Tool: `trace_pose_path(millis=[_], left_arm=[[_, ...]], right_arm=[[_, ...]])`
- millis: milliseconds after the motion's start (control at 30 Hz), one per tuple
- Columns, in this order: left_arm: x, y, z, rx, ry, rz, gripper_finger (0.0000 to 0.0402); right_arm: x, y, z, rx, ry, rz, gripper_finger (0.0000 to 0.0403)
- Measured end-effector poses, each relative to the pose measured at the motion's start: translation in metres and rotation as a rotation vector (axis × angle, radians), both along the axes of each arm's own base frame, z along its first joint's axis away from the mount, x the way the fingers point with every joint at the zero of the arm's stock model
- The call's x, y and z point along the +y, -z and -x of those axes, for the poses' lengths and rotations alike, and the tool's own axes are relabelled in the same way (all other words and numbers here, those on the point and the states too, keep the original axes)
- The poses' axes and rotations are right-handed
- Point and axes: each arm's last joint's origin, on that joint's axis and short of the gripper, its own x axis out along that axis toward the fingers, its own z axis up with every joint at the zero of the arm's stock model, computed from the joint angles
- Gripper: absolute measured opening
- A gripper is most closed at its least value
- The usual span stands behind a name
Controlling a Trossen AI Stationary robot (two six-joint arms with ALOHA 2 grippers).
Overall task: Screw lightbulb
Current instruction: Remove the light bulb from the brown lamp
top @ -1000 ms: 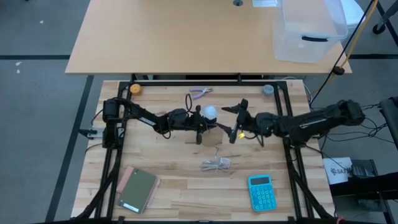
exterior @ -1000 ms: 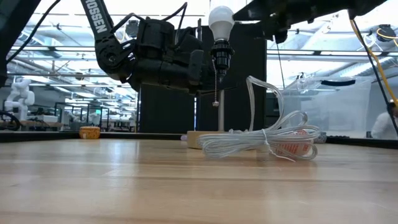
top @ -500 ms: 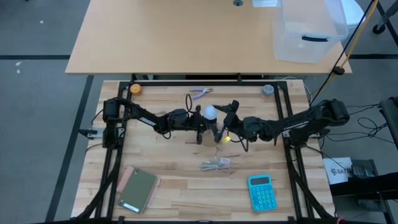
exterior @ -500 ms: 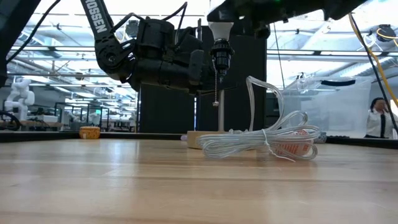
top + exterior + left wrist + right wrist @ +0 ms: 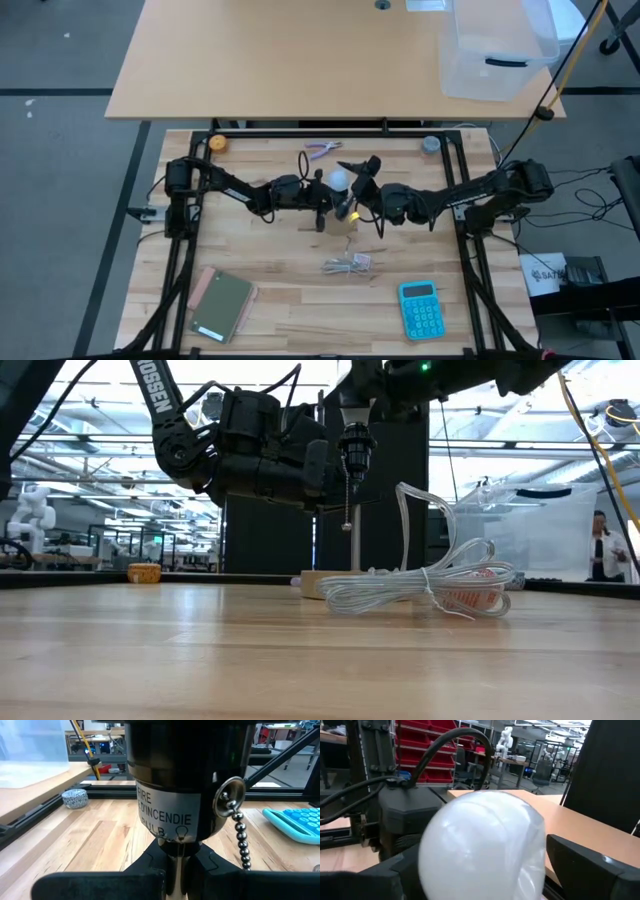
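Two grippers were busy: my left gripper [image 5: 318, 203] pinched the socket [image 5: 185, 785] stem, my right gripper [image 5: 352, 188] stood wide around the lightbulb [image 5: 482, 845] on top, ready to squeeze and twist.

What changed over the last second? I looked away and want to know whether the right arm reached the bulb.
The right tool swept in from the right toward the table's middle and now brackets the lightbulb, jaws open, not visibly gripping. In the low view its body now hides the bulb. The left tool stayed shut on the black socket, and the wire bundle, calculator and notebook did not move.
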Motion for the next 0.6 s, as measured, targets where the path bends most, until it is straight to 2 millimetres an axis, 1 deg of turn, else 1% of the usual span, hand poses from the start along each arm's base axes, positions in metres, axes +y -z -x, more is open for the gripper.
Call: trace_pose_path(millis=[200, 300, 433, 600], left_arm=[[0.0, 0.0, 0.0, 0.0, 0.002, 0.001, 0.003], [0.0, 0.0, 0.0, 0.0, 0.007, 0.002, 0.003], [0.0, 0.0, 0.0, -0.001, 0.025, 0.005, 0.003], [0.0, 0.0, 0.0, -0.001, 0.036, 0.009, 0.003]], right_arm=[[0.0, 0.0, 0.0, -0.001, -0.004, -0.004, 0.0275], [0.0, 0.0, 0.0, 0.004, -0.008, 0.002, 0.0251], [-0.001, 0.0, -0.001, 0.017, -0.042, 0.019, 0.0242], [-0.012, -0.002, 0.001, 0.023, -0.146, -0.002, 0.0247]])
